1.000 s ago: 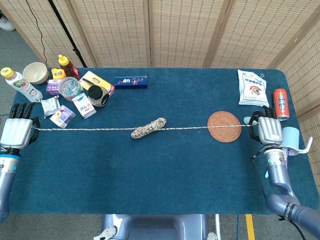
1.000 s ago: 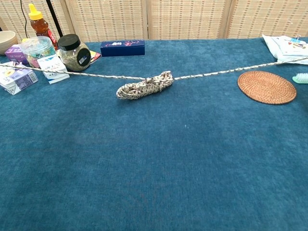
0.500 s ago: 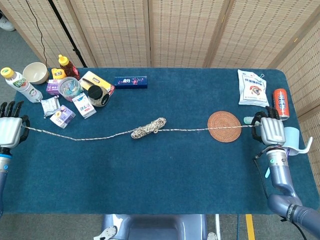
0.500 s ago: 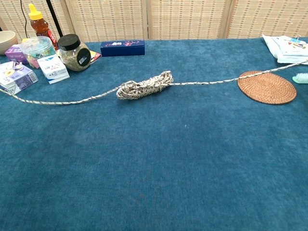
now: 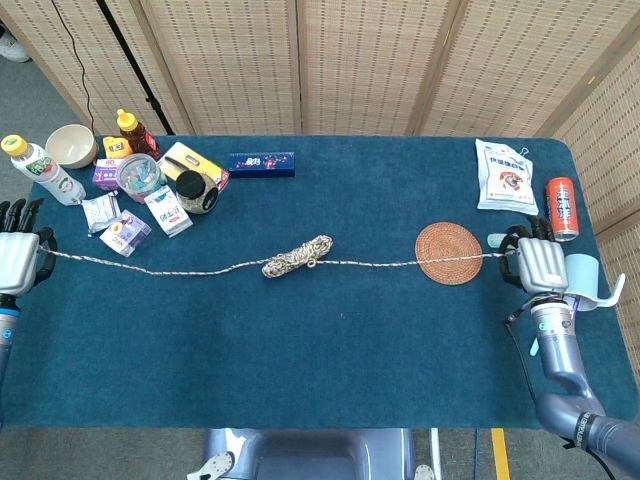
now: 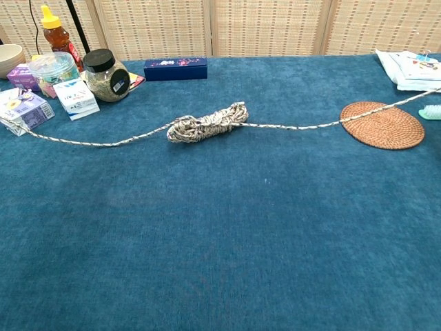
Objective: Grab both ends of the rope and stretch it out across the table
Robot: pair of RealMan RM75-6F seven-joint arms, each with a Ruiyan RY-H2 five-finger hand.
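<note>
Slackened since a second ago, the speckled beige-and-white braided rope (image 5: 240, 266) now sags in a shallow curve on the blue table (image 5: 330, 350), its one bundled coil (image 5: 297, 256) mid-table. From above, the left hand (image 5: 17, 258) holds one end at the left edge with fingers pointing up; the right hand (image 5: 541, 264) clasps the other end beside the single round woven rattan coaster (image 5: 449, 253). From chest height neither hand shows; the rope crosses that coaster's rim.
</note>
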